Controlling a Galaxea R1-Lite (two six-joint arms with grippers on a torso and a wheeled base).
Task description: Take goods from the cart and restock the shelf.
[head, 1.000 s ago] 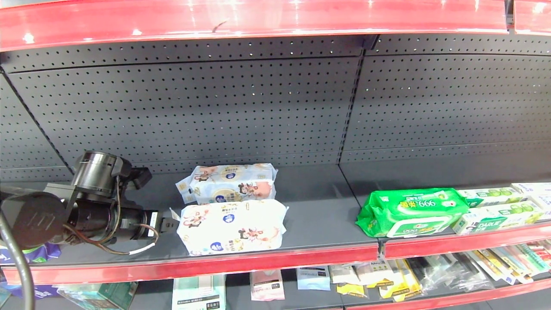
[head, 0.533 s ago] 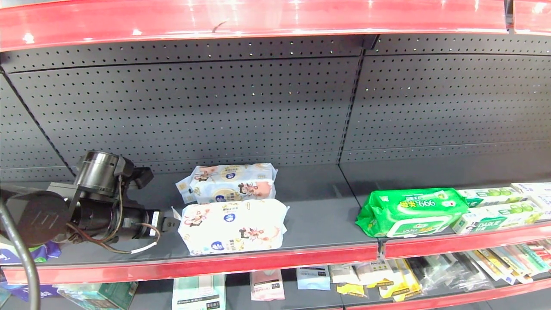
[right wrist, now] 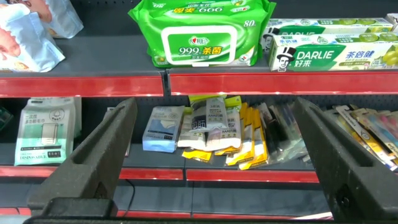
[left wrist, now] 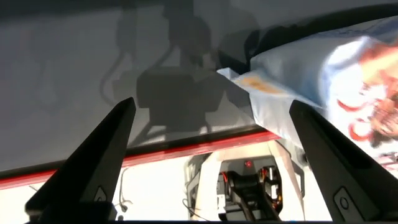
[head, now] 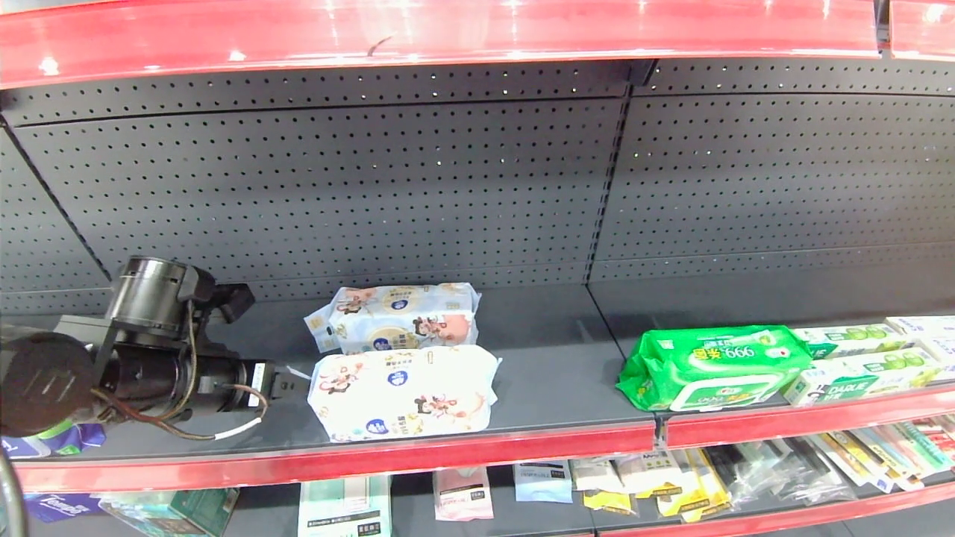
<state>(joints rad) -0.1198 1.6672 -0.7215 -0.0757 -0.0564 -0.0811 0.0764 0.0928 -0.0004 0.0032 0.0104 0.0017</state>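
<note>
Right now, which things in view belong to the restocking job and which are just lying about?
Job, likely: left tool, open beside the front cartoon-print tissue pack; rear cartoon-print tissue pack behind it; grey shelf they lie on.

Lying about: green wet wipes pack; toothpaste boxes; sachets on the shelf below.

A dark grey perforated metal back panel point(head: 373, 186) spans the rear, split into two bays by a dark upright point(head: 608, 179). Below it lies a flat grey shelf board point(head: 559, 373) edged by a glossy red front strip point(head: 336, 459). A red overhead rail point(head: 448, 30) carries bright glints of light.
</note>
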